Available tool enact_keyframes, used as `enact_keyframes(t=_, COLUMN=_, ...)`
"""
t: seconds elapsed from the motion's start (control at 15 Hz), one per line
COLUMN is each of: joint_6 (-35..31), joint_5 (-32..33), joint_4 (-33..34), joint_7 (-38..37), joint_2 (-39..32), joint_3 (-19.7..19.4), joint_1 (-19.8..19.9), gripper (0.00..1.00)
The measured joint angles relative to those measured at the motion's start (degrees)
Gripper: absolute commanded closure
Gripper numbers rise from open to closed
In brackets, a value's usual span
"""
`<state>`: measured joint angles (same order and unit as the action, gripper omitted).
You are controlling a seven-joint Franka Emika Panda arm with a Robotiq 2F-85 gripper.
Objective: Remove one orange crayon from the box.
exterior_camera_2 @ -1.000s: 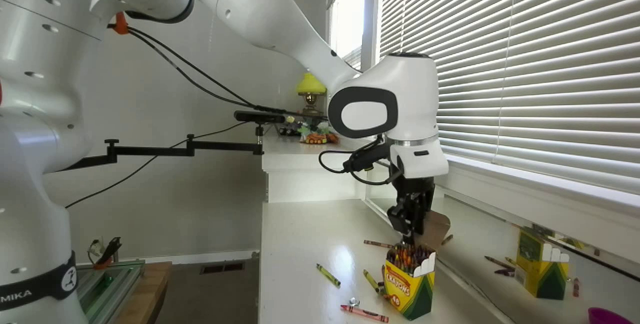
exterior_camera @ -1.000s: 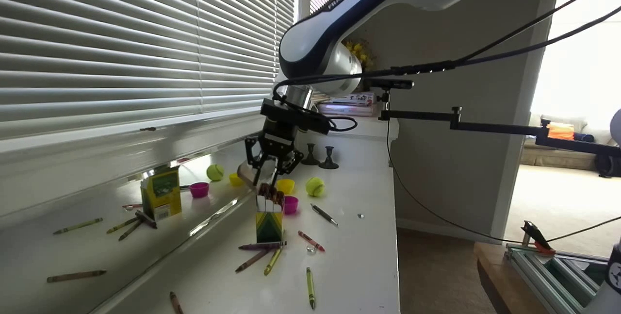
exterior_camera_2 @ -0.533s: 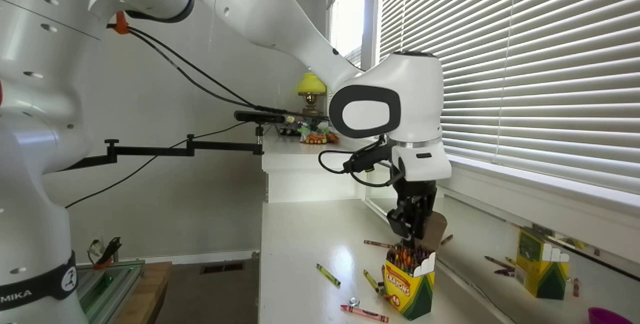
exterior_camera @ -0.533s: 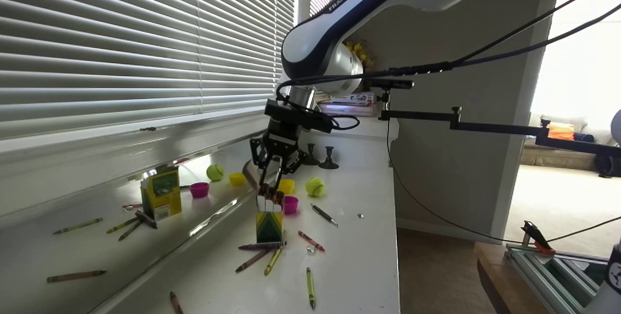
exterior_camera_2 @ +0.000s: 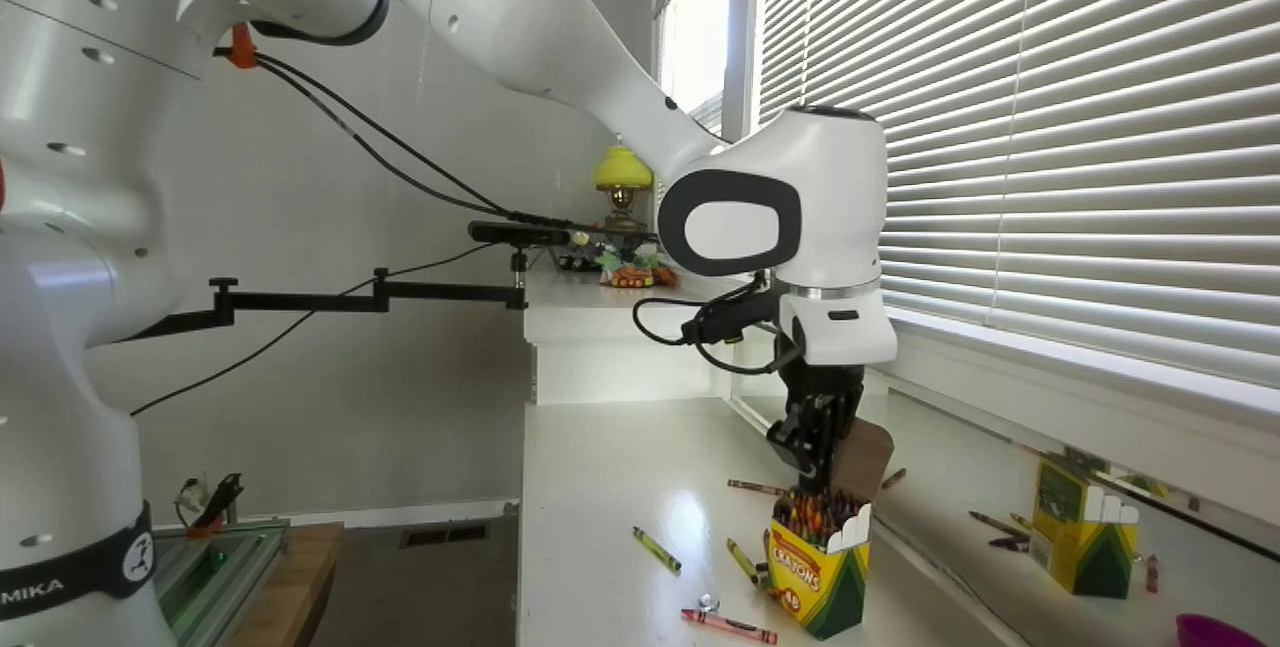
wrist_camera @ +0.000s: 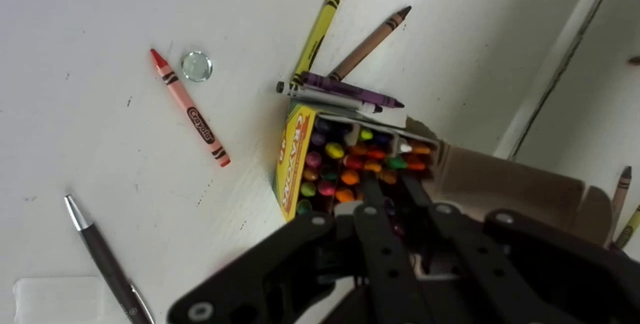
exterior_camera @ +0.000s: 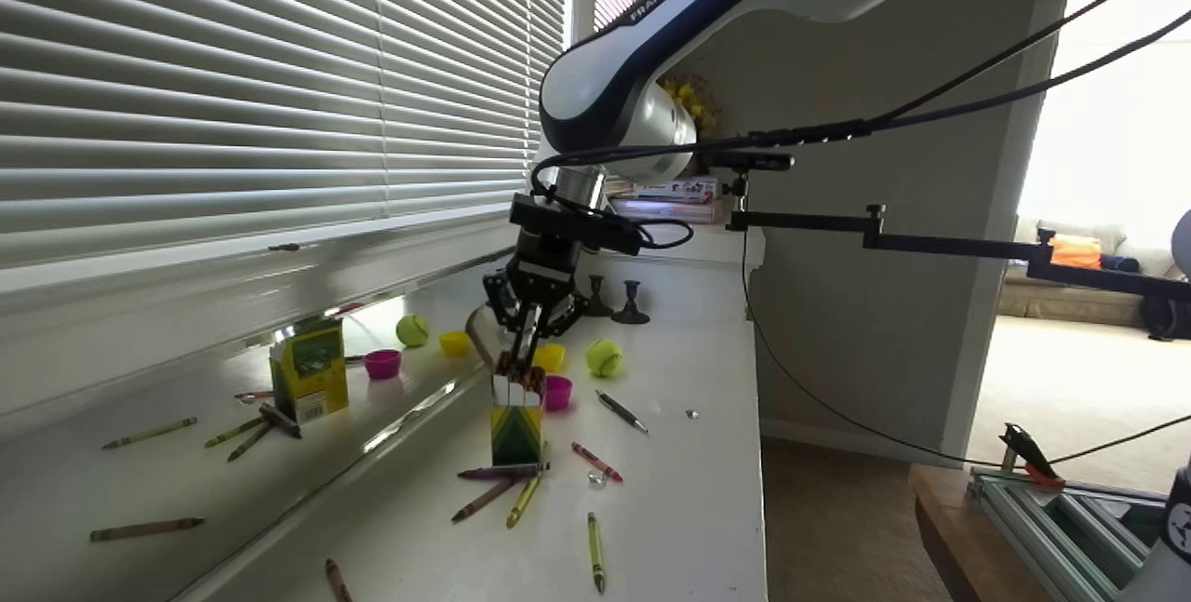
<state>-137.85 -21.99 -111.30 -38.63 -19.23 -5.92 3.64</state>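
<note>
The green and yellow crayon box (exterior_camera: pixel 516 434) stands upright on the white ledge in both exterior views (exterior_camera_2: pixel 835 592), with its brown lid flap (exterior_camera_2: pixel 864 459) raised. In the wrist view the box (wrist_camera: pixel 294 161) is seen from above, full of crayon tips. Bright orange crayons (wrist_camera: pixel 350 177) show just left of the fingers. My gripper (wrist_camera: pixel 393 184) points down into the box's open top, also in both exterior views (exterior_camera: pixel 522 358) (exterior_camera_2: pixel 815 480). A narrow gap remains between its fingertips, with a brownish-orange crayon tip (wrist_camera: pixel 388 176) at it. I see no clear grip. The lower box interior is hidden.
Loose crayons lie around the box: purple (wrist_camera: pixel 350 89), yellow (wrist_camera: pixel 320 33), brown (wrist_camera: pixel 370 43) and red (wrist_camera: pixel 190 108). A pen (exterior_camera: pixel 622 412), magenta cup (exterior_camera: pixel 558 393), yellow cup (exterior_camera: pixel 549 358) and tennis ball (exterior_camera: pixel 604 357) stand nearby. A mirror strip along the wall reflects them.
The gripper has moved slightly toward the ledge's open side, then stayed over the box. Its fingers have closed from a wider gap to a narrow one. The box has not moved.
</note>
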Motion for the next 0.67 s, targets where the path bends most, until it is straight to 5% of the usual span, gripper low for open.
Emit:
enact_keyframes(t=0.2, joint_6=0.7, joint_5=0.0, joint_4=0.0, joint_7=0.0, joint_2=0.0, joint_3=0.0, joint_1=0.0, gripper=0.69)
enact_keyframes(t=0.67, joint_6=0.8, joint_5=-0.4, joint_4=1.0, joint_7=0.0, joint_2=-0.7, joint_3=0.2, joint_1=0.0, gripper=0.77)
